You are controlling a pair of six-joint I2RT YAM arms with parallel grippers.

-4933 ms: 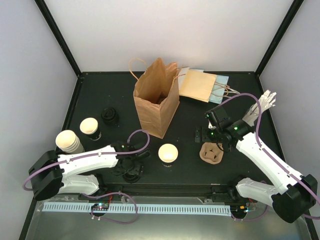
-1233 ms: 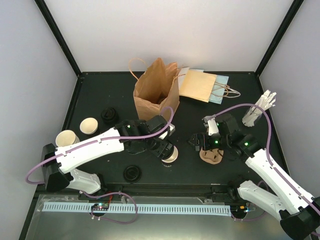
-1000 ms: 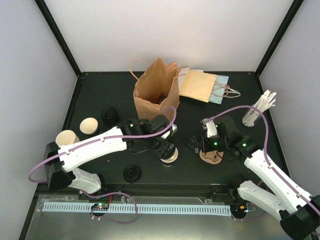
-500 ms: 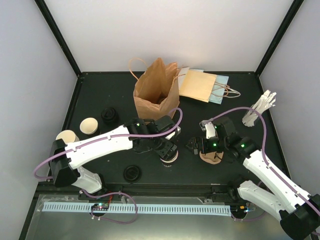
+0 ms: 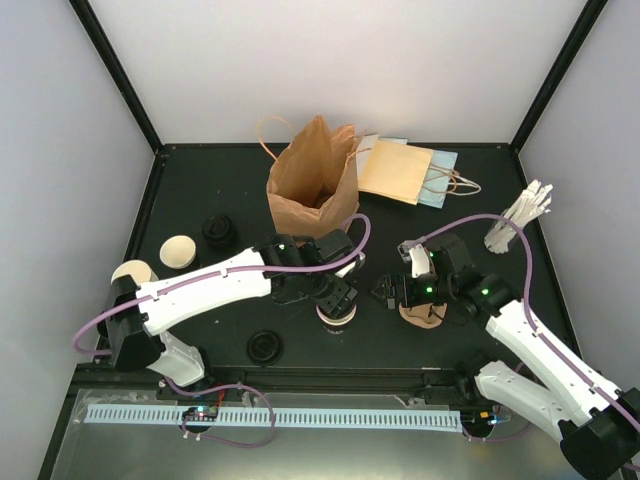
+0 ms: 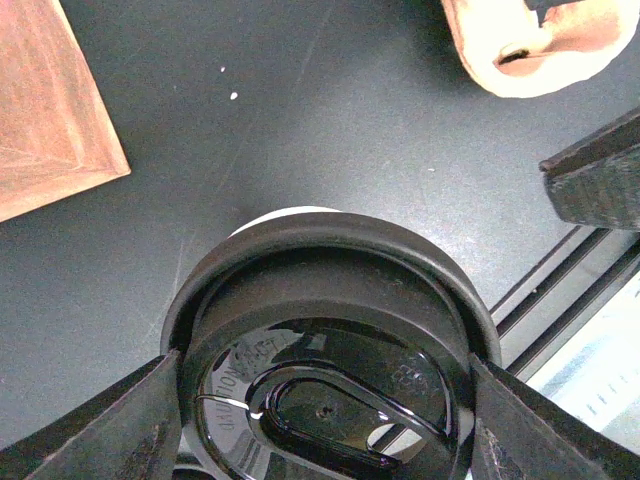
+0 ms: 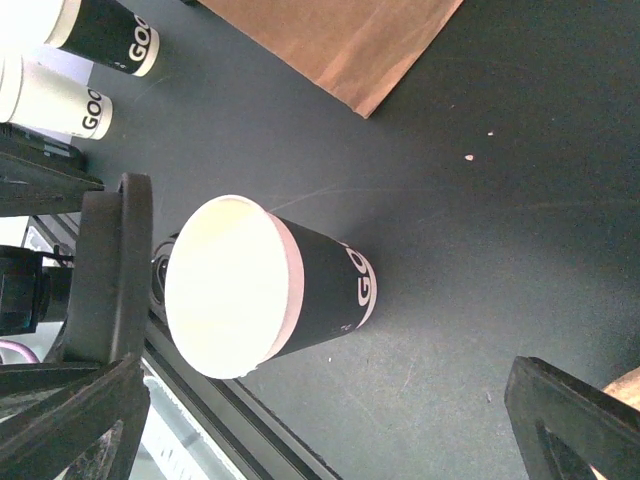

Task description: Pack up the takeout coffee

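Observation:
One takeout coffee cup (image 5: 337, 314) with a black sleeve stands near the front middle; its cream mouth (image 7: 228, 285) is uncovered. My left gripper (image 5: 332, 291) hangs just above it, shut on a black lid (image 6: 325, 350) that fills the space between the fingers (image 6: 95, 430). A sliver of the cup's white rim (image 6: 290, 212) shows past the lid's far edge. My right gripper (image 5: 389, 292) stands open to the cup's right, level with it, nothing between its fingers (image 7: 575, 425). A second sleeved cup (image 5: 179, 252) stands at the left.
The brown pulp carrier (image 5: 422, 312) lies under my right wrist. An open brown bag (image 5: 312, 195) stands behind the cup, with flat bags (image 5: 405, 170) to its right. A lid stack (image 5: 218, 230), a loose lid (image 5: 262, 346), stacked white cups (image 5: 130, 272) and white stirrers (image 5: 520, 215) are around.
My left arm has carried a black lid from the front of the table to over the cup, then eased slightly right. The right gripper has swung left toward the cup.

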